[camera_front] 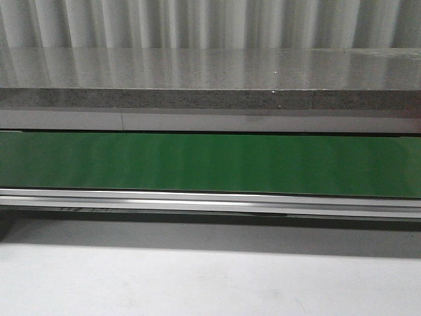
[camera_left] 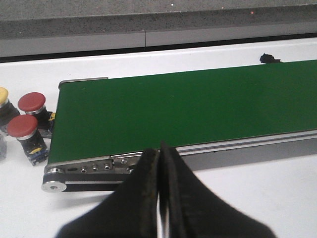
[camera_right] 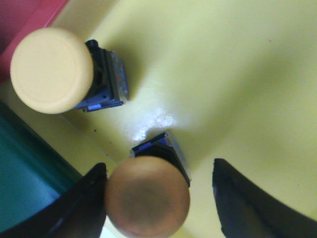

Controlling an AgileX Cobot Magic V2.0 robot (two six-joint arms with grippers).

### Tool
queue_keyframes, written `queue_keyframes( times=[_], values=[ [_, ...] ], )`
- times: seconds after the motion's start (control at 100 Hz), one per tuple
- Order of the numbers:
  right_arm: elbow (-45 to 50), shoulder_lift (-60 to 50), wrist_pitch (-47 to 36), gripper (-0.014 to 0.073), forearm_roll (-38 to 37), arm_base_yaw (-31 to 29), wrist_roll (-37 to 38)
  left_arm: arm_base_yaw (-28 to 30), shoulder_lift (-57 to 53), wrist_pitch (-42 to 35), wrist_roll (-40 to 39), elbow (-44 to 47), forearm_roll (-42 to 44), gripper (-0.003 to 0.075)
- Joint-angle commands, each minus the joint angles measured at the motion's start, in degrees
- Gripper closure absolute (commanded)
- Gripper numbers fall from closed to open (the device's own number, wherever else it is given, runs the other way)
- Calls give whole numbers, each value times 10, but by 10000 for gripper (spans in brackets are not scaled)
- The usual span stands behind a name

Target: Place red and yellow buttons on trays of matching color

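Looking through the right wrist camera, I see the right gripper (camera_right: 158, 198) low over the yellow tray (camera_right: 237, 74), its jaws spread apart with a yellow button (camera_right: 147, 196) between them. The left finger seems to touch the button cap, the right finger stands clear of it, so I judge the jaws are open and not clamping; whether the button is just set down or about to be lifted, I cannot tell. A second yellow button (camera_right: 52, 69) lies on the same tray at about 11 o'clock from the first one, near the tray edge, and past that edge a corner of the red tray (camera_right: 22, 25) shows.

On the left wrist camera the left gripper (camera_left: 159, 198) has its jaws pressed together with nothing between them, hovering just before the near rail of the green conveyor belt (camera_left: 188, 106). Beyond the belt's end, on the white table (camera_left: 257, 198), two red buttons (camera_left: 22, 126) stand close together, and one more yellow-capped button (camera_left: 3, 95) is half cut by the frame edge.

My judgement: the yellow side is partly done, with two buttons on their tray, while the red buttons are not yet sorted and at least one yellow one waits. The front camera shows only the belt, with nothing on it.

I find no brand, label or readable writing anywhere
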Motion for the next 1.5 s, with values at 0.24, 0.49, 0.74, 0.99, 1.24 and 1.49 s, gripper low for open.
queue_keyframes(
  times=[0.24,0.49,0.74,0.99,1.24,1.49],
  values=[
    [-16,-109,15,111,14,1,-7,-5,3,-45,0,-15,-6,741],
    [-16,-213,54,624,14,71,-42,-5,3,-45,0,-15,-6,741],
    [-16,-244,81,659,14,237,-90,-5,3,-45,0,-15,-6,741],
    [-16,-275,79,659,14,408,-163,-5,3,-45,0,-15,-6,741],
    [-7,-369,62,659,14,511,-226,-5,3,-45,0,-15,-6,741],
    [35,-510,48,659,14,527,-243,-5,3,-45,0,-15,-6,741]
  ],
)
